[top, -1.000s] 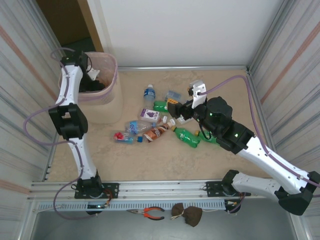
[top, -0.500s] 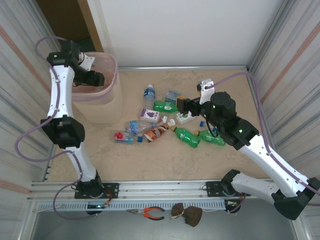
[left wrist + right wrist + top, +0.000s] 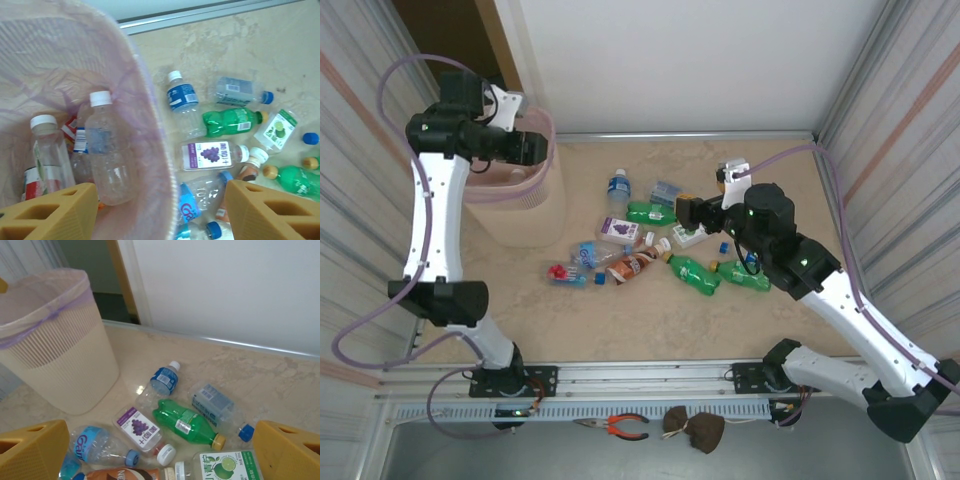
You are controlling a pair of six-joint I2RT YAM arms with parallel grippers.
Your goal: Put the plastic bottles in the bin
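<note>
Bench (image 3: 770,170): beige, walled on three sides. Bin (image 3: 525,220): far left corner, lined with bag (image 3: 45,292), several bottles (image 3: 107,150) inside. Left gripper (image 3: 530,148): above bin rim, fingers spread, empty. Right gripper (image 3: 685,212): above right edge of pile, fingers spread, empty. Other bottles (image 3: 618,230): lying scattered mid-bench, right of bin; green bottle (image 3: 692,272) nearest right arm. Loose blue cap (image 3: 310,138) among them.

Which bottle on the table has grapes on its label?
The clear white-capped bottle with the purple label, lying beside a green bottle; no other label shows grapes.
</note>
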